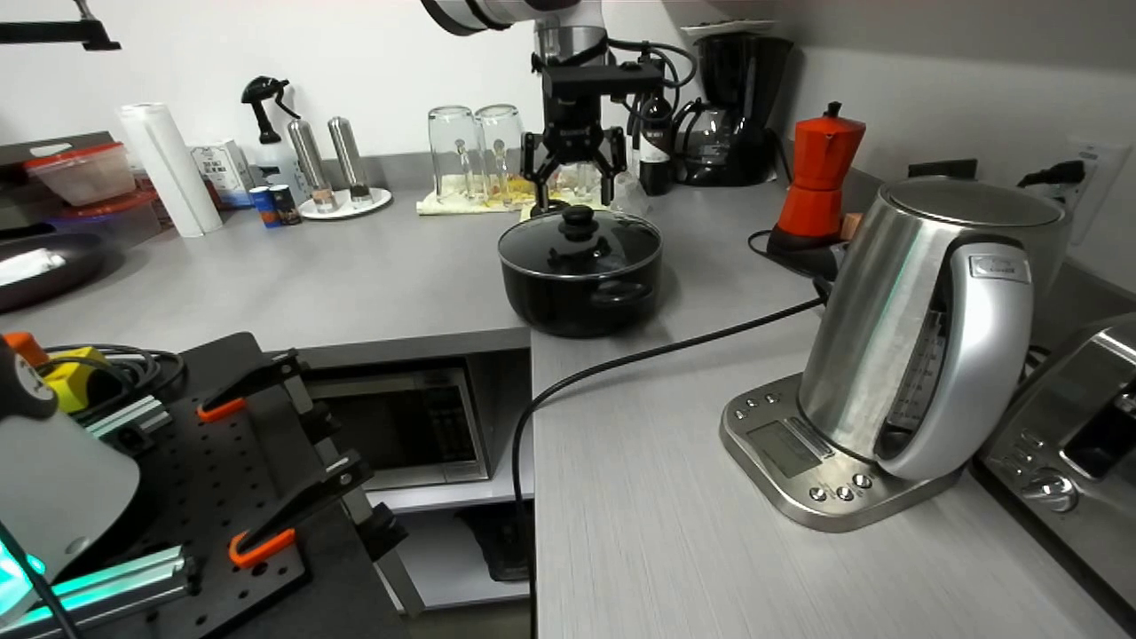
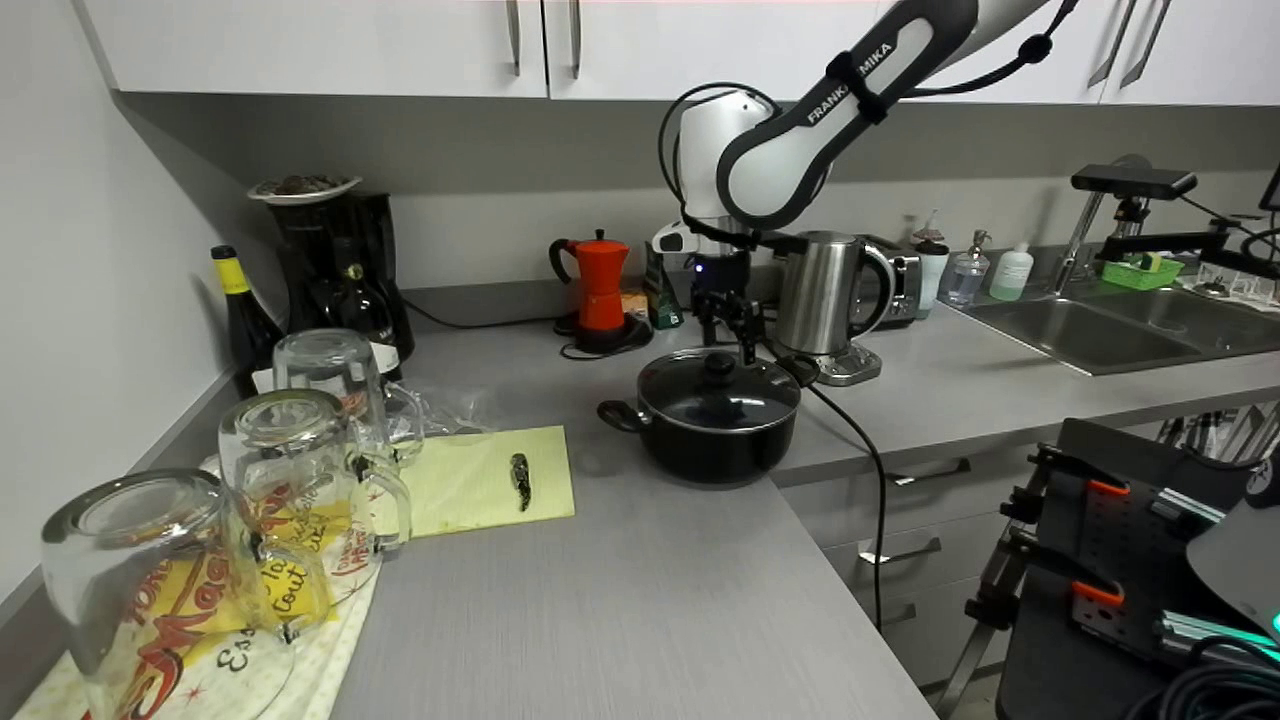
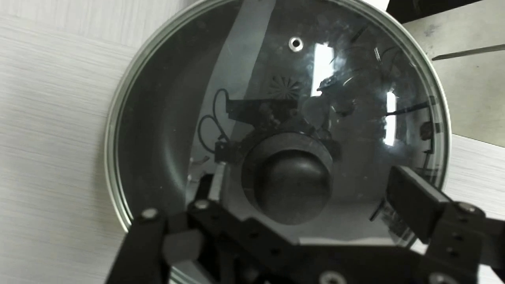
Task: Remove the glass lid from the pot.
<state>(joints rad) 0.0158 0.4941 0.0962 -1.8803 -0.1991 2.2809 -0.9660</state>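
Left of centre in the wrist view, one finger (image 3: 218, 182) of the widely spread, empty, black two-fingered gripper (image 3: 305, 177) is standing; mid-frame, the round black knob (image 3: 292, 184) of the clear, metal-rimmed glass lid (image 3: 272, 110) is lying between, nearer this finger; at right, the second finger (image 3: 412, 201) is leaving more room. The lid is covering the wide black pot (image 1: 568, 302); centring is probably calling for a slight shift toward frame left.

"FRANK" and "EMIKA" on robot arm (image 2: 835, 110), unclear lettering on patterned cloth (image 2: 325, 650) and white carton (image 1: 222, 173)
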